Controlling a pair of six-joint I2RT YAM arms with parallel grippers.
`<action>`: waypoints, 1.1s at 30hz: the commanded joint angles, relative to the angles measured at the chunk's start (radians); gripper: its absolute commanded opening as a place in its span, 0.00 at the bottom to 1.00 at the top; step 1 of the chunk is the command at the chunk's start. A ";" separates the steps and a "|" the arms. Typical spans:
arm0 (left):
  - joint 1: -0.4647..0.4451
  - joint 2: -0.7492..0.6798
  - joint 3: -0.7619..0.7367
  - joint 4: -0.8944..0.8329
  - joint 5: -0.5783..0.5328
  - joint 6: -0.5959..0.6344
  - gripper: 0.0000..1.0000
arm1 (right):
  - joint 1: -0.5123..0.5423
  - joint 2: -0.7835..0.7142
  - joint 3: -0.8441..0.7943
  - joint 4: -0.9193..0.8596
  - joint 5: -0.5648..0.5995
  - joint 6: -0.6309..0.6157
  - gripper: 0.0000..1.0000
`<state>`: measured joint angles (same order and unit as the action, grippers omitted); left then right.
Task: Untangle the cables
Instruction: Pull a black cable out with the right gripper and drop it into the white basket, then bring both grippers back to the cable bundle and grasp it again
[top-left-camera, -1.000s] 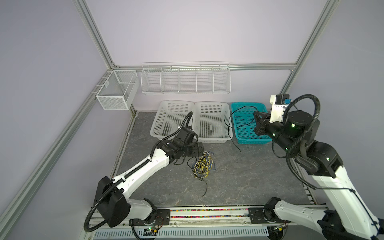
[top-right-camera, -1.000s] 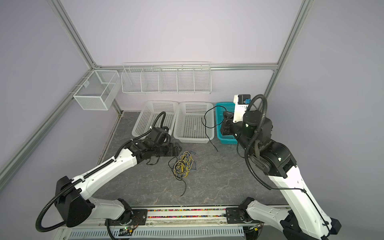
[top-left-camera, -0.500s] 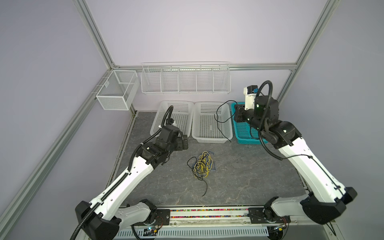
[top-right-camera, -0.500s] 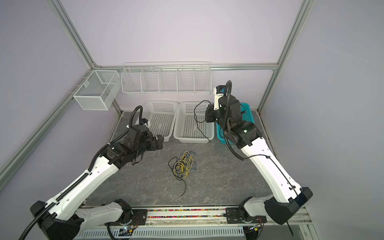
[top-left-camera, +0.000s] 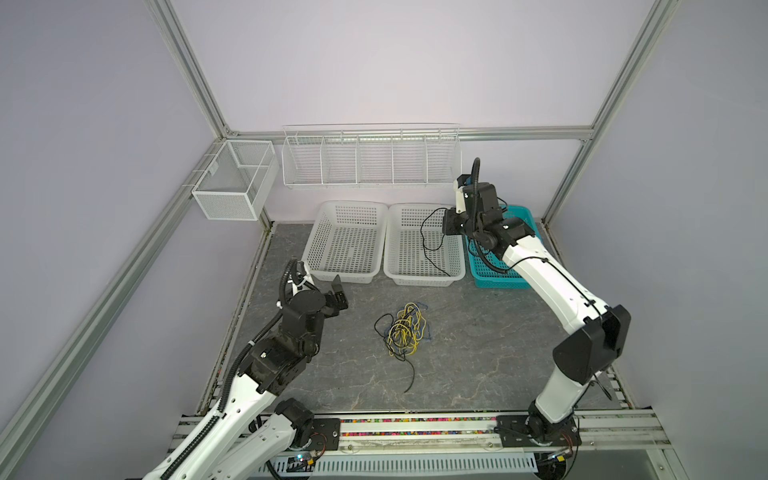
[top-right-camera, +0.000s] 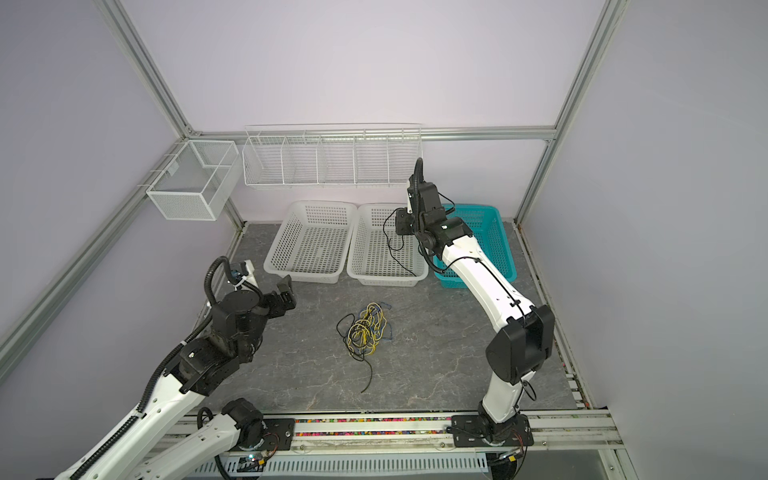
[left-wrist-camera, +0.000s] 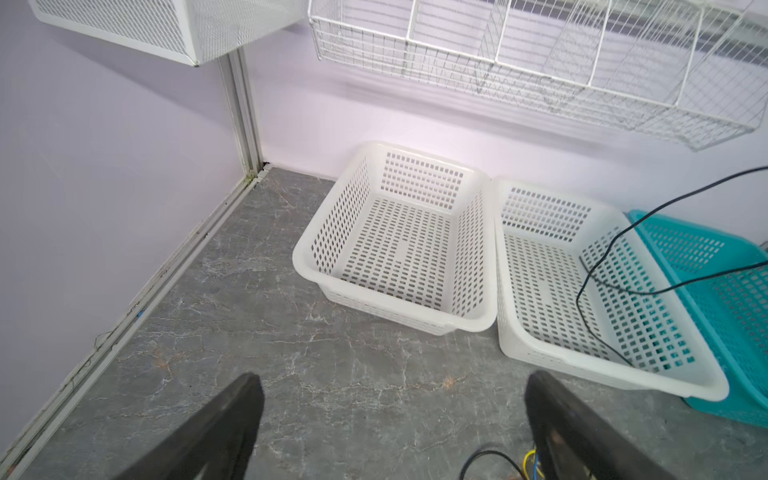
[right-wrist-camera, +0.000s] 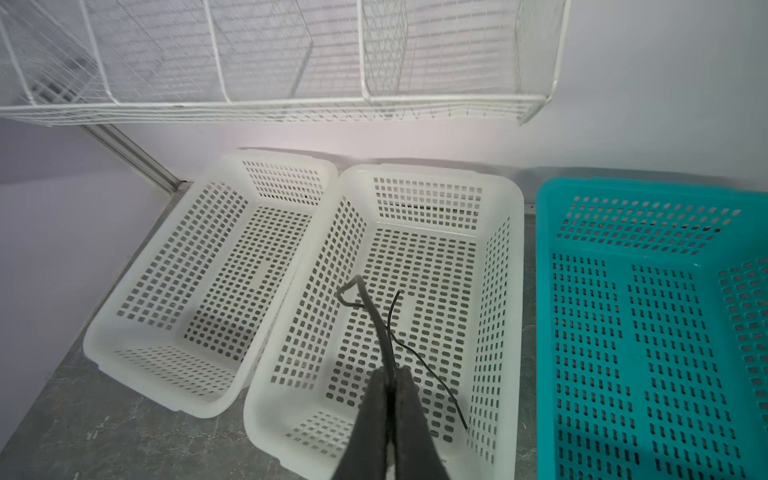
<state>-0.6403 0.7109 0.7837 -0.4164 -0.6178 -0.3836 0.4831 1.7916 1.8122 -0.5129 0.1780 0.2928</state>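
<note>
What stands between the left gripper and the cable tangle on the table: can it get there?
Probably yes. The left gripper is open and empty, and only bare table separates it from the cable tangle. The right gripper is far off, shut on a black cable over a white basket.

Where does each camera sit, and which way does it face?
Top views: high at the front, looking down on the table; left arm and right arm show.
Left wrist: on the left arm, facing the left white basket; the open left gripper shows.
Right wrist: on the right arm, looking down at the middle basket; the right gripper shows, shut on the black cable.
Shared: every view shows that cable hanging into the middle basket.
</note>
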 joint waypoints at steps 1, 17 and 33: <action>0.001 -0.020 -0.012 0.076 -0.042 0.014 0.99 | -0.011 0.052 0.016 0.035 -0.044 0.022 0.06; 0.001 -0.029 0.006 0.045 -0.062 0.010 0.99 | -0.015 0.052 -0.029 -0.011 -0.134 0.114 0.34; 0.000 -0.058 0.125 -0.249 0.075 -0.225 0.99 | 0.101 -0.313 -0.381 0.061 -0.255 0.148 0.97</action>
<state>-0.6403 0.6739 0.8684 -0.5251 -0.6132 -0.4999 0.5274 1.5463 1.5131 -0.4885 -0.0170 0.4374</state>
